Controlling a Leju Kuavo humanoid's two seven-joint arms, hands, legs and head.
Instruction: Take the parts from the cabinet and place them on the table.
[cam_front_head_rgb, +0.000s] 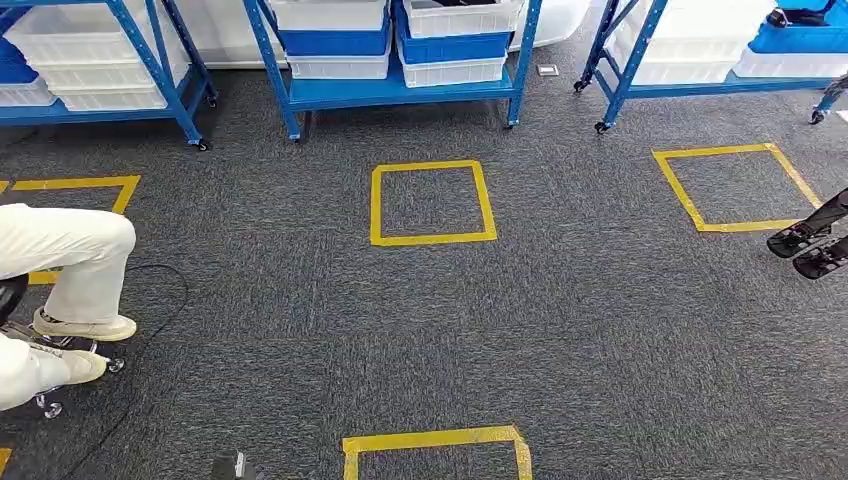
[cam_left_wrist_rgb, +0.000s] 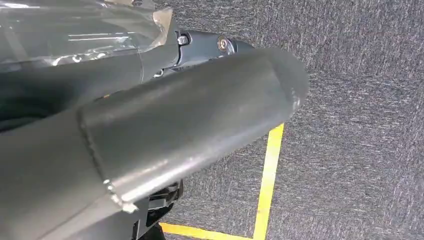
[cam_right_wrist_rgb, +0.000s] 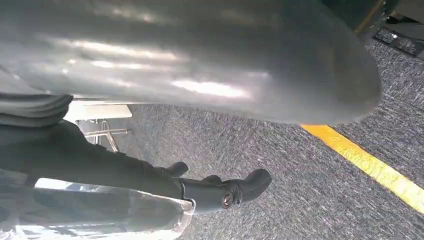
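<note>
Carpet (cam_front_head_rgb: 560, 330) with taped squares lies ahead. Your right fingers (cam_right_wrist_rgb: 220, 192) are extended, with clear wrap on the hand, and plastic also covers part of the left hand (cam_left_wrist_rgb: 150, 130); I cannot tell if either hand is gripping. Keep both arms quiet, and steer wide of the person (cam_front_head_rgb: 70, 250).

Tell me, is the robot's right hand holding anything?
Cannot tell: crinkled clear plastic wrap covers part of the right hand itself, and the grip is hidden.

carpet (cam_front_head_rgb: 600, 330): dark grey, speckled
tape squares (cam_front_head_rgb: 432, 203): yellow, seen in the middle, right and bottom of the frame
racks (cam_front_head_rgb: 390, 90): blue, along the top
bins (cam_front_head_rgb: 455, 45): white and blue
trousers (cam_front_head_rgb: 60, 245): white, at the left edge
shoes (cam_front_head_rgb: 85, 327): cream
</note>
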